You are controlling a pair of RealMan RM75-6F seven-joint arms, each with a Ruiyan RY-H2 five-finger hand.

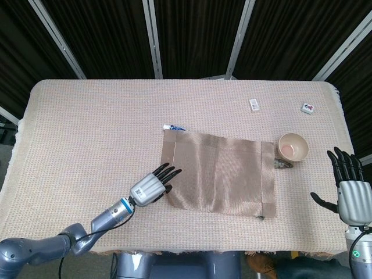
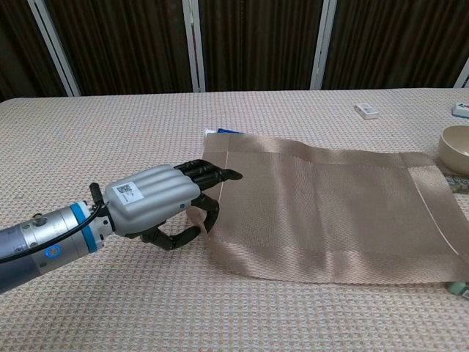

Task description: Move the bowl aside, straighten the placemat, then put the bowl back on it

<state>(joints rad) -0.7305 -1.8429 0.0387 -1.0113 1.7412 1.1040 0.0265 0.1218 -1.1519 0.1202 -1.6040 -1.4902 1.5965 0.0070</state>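
Bowl [image 1: 293, 146] empty, off placemat [image 1: 219, 173]; left hand [image 1: 151, 188] pinches placemat corner; right hand [image 1: 351, 192] spread, holding nothing

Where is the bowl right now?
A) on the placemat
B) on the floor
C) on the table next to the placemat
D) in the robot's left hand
C: the bowl sits on the table just past the placemat's edge, with no hand on it.
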